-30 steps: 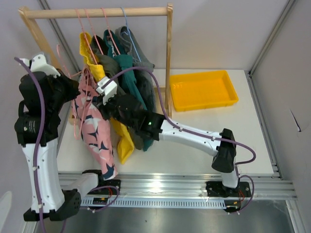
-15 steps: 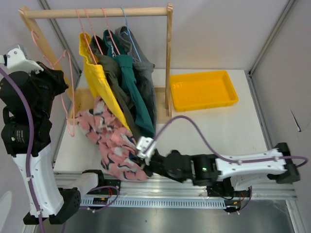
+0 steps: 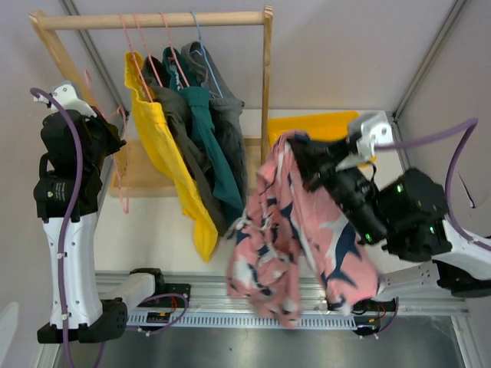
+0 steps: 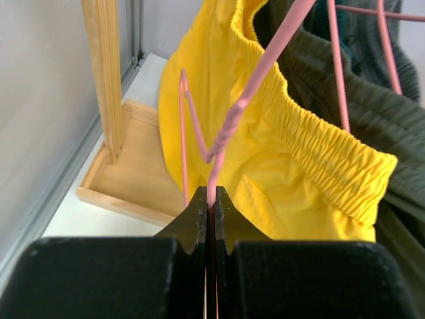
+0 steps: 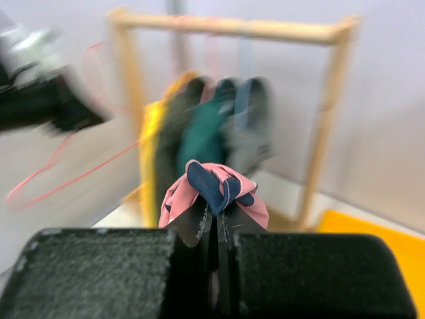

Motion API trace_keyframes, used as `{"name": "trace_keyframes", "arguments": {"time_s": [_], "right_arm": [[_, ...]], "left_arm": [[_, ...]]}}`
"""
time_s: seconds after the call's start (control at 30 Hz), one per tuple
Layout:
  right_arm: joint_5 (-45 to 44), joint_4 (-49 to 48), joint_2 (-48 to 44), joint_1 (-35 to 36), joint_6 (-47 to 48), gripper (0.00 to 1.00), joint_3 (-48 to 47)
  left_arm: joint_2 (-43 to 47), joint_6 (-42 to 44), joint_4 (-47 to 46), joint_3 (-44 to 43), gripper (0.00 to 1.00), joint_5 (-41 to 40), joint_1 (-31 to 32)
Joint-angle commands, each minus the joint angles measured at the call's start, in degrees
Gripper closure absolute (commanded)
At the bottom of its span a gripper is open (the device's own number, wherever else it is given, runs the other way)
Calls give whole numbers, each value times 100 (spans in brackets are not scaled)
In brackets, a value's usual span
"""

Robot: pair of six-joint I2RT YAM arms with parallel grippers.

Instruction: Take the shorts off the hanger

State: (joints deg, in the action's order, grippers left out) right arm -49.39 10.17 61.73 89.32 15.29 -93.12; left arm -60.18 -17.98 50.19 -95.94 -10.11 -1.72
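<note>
Left pincer (image 4: 210, 199) pinches a pink hanger (image 4: 234, 118) tight; right pincer (image 5: 214, 219) is clamped on the pink patterned shorts (image 3: 295, 218).

The top view looks steeply down from behind the arm bases onto the white table (image 3: 146, 230) and the light wooden clothes rack (image 3: 230, 16). The left wrist camera sits close against the plain yellow cloth shorts (image 4: 265, 153). The right wrist camera, blurred, faces that rack from farther back. All three views share it.
</note>
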Motion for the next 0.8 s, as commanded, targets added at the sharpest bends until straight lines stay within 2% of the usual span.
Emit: {"name": "trace_keyframes", "arguments": {"time_s": [0.0, 0.07, 0.1, 0.2, 0.23, 0.4, 0.47, 0.53, 0.67, 0.77], "right_arm": [[716, 450, 339, -1402, 229, 100, -715], [1052, 477, 549, -2003, 238, 100, -1109], [1219, 485, 637, -2598, 203, 100, -1251], [2010, 678, 1111, -3497, 89, 100, -2032], [2264, 705, 1252, -4022, 45, 100, -2261], [2863, 802, 2524, -5362, 9, 100, -4139], [3092, 654, 2973, -5844, -26, 100, -4494], [3163, 417, 3160, -6074, -43, 100, -4566], [3759, 90, 3581, -6759, -718, 100, -4364], [3936, -155, 3819, -6936, -983, 100, -3882]], "left_arm": [[226, 207, -493, 75, 100, -114, 31], [253, 181, -554, 146, 100, -44, 40], [261, 172, -572, 155, 100, -9, 31], [226, 128, -607, 181, 100, 35, 31], [226, 119, -625, 164, 100, 61, 31], [148, 84, -634, 137, 100, 123, 48], [112, 101, -634, 102, 100, 97, 110], [68, 136, -634, 84, 100, -8, 110], [59, 163, -634, 58, 100, -105, 110], [16, 189, -616, -3, 100, -167, 110]]}}
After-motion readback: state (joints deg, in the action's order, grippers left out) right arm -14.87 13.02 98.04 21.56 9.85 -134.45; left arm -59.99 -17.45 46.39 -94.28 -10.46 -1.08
